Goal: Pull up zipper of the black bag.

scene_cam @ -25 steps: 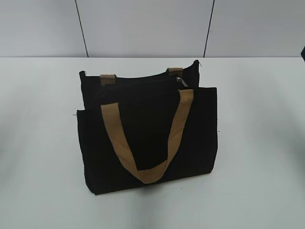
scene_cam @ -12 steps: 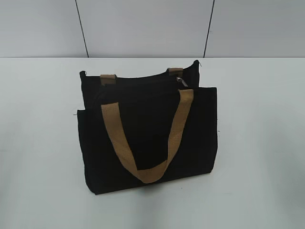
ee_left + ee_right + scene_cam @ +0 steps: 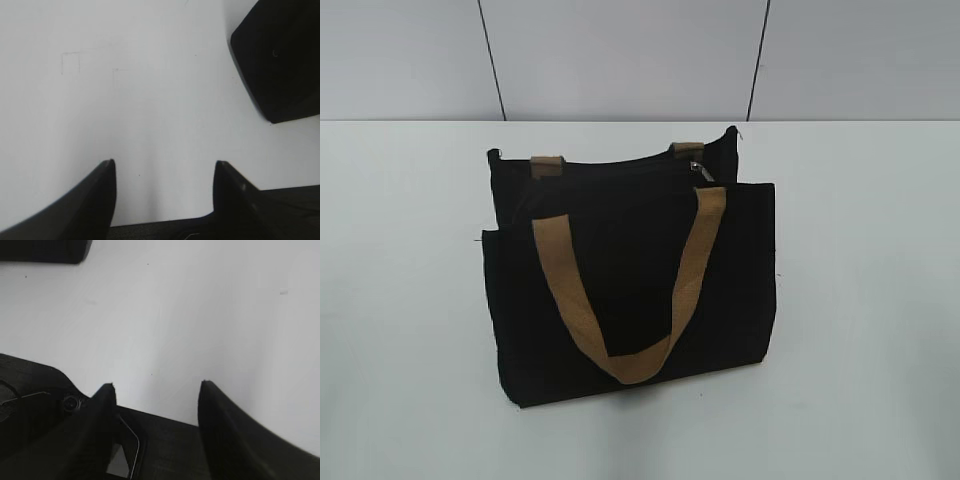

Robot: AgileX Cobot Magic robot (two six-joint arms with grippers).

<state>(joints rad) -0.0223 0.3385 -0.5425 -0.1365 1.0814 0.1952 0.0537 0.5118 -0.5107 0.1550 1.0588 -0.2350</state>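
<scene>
The black bag [image 3: 630,280] stands upright in the middle of the white table [image 3: 865,300]. One tan handle [image 3: 563,290] hangs down its front; the ends of the other [image 3: 546,166] show at the back. The zipper [image 3: 620,172] runs along the top edge, and its small silvery pull [image 3: 698,168] sits near the right end. Neither gripper shows in the exterior view. My left gripper [image 3: 164,162] is open and empty over bare table. My right gripper [image 3: 156,384] is open and empty over bare table.
A grey panelled wall [image 3: 620,60] stands behind the table. A black rounded shape [image 3: 280,60] sits at the top right of the left wrist view and another [image 3: 45,250] at the top left of the right wrist view; I cannot tell what they are.
</scene>
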